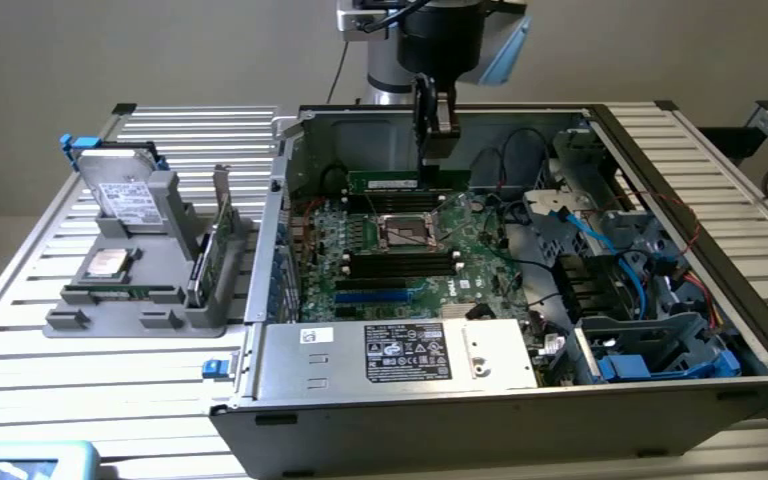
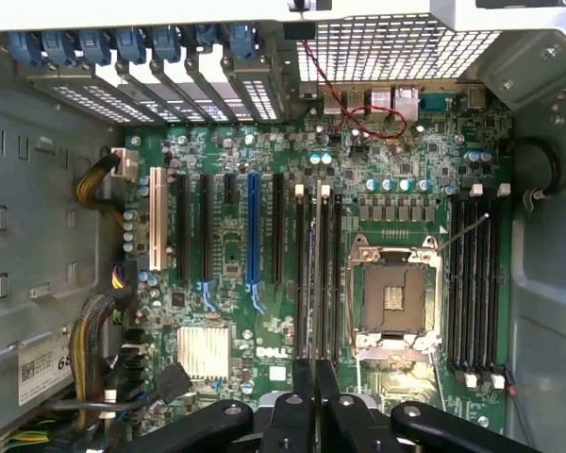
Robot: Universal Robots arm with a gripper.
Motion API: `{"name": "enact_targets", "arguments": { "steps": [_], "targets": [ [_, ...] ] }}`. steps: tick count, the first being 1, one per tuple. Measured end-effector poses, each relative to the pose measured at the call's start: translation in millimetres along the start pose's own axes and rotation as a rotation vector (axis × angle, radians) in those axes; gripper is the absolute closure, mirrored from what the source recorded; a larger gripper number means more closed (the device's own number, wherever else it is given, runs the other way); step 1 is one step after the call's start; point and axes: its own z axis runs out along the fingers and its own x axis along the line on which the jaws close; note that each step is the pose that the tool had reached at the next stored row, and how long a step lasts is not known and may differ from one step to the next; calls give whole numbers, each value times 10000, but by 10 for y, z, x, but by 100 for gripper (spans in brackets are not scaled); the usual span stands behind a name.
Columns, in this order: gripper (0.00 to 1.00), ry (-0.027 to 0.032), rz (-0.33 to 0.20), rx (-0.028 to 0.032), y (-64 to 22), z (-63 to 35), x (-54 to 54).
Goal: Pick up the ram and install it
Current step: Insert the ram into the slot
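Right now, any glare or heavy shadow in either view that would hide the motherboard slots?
Exterior view: even light on the motherboard; the drive bays sit dimmer. Wrist view: motherboard well lit, the case rim washes out white, a yellowish sheen lies beside the CPU socket, the memory slots are unshadowed.

Soft, even light comes from overhead in the exterior view — the slatted table (image 1: 91, 390) gleams pale, while the open case (image 1: 357, 410) is dim inside. In the wrist view the motherboard (image 2: 231, 260) is brightly lit, and glare bleaches the metal rim beside the blue card clips (image 2: 123, 42)
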Motion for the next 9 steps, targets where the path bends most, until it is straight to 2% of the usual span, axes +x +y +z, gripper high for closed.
{"name": "enact_targets", "arguments": {
  "steps": [3,9],
  "targets": [
    [87,1,-4,23,2,33,-4],
    [87,-9,-3,27,11,127,-2]
  ]
}}
